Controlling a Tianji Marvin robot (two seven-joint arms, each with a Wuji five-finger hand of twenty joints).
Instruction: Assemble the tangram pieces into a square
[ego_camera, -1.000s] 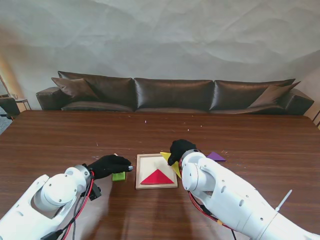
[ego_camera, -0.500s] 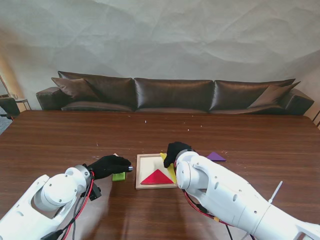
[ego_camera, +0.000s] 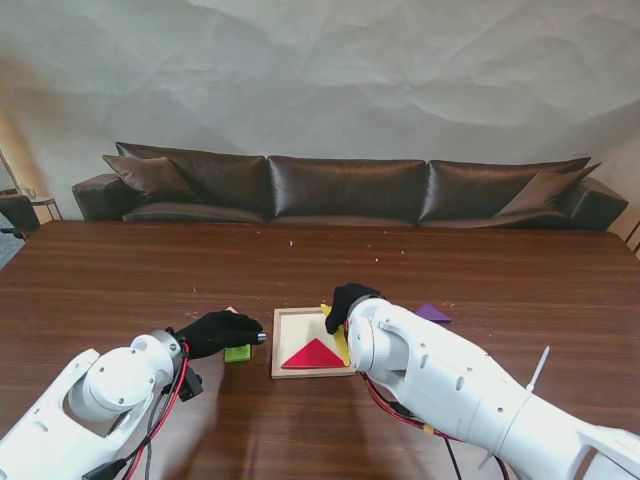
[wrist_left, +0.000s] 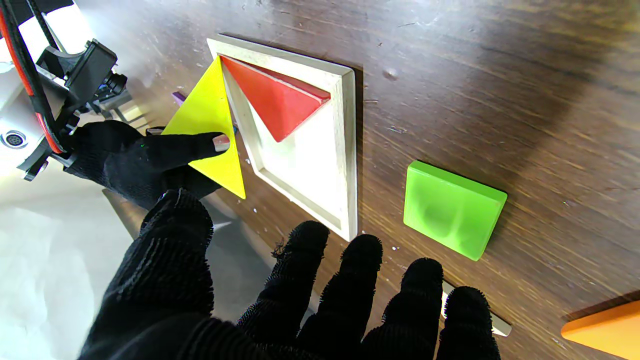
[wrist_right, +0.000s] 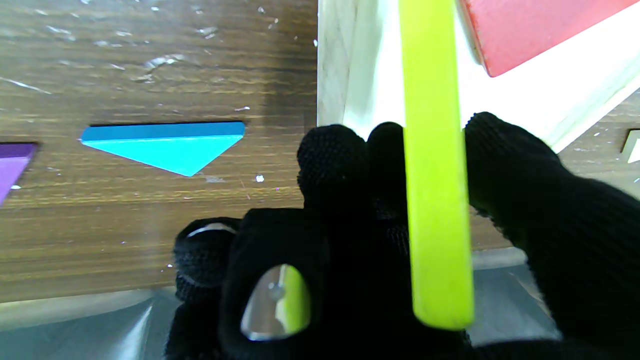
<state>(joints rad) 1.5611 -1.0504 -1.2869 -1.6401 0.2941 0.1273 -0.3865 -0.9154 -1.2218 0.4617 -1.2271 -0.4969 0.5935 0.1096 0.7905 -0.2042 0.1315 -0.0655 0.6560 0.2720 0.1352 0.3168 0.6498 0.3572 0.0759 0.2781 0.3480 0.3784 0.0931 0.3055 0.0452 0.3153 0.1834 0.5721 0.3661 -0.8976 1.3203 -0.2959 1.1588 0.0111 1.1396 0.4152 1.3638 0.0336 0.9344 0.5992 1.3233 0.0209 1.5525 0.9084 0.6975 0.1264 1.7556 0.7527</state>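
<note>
A white square tray (ego_camera: 286, 345) (wrist_left: 345, 150) lies in front of me with a red triangle (ego_camera: 313, 355) (wrist_left: 272, 102) in its near half. My right hand (ego_camera: 347, 302) (wrist_right: 380, 240) is shut on a yellow triangle (ego_camera: 340, 340) (wrist_left: 210, 125) (wrist_right: 435, 165), held tilted over the tray's right rim. My left hand (ego_camera: 218, 330) (wrist_left: 300, 300) hovers left of the tray with fingers spread and nothing in it. A green square block (ego_camera: 238, 352) (wrist_left: 452, 207) lies right by that hand. A purple piece (ego_camera: 432, 313) and a cyan triangle (wrist_right: 165, 145) rest right of the tray.
An orange piece (wrist_left: 605, 327) lies on the table near the green block. A brown leather sofa (ego_camera: 345, 190) stands beyond the far edge of the wooden table (ego_camera: 520, 270).
My right hand has shifted slightly left with the yellow triangle, bringing it over the tray's right rim. The left hand has stayed still.
</note>
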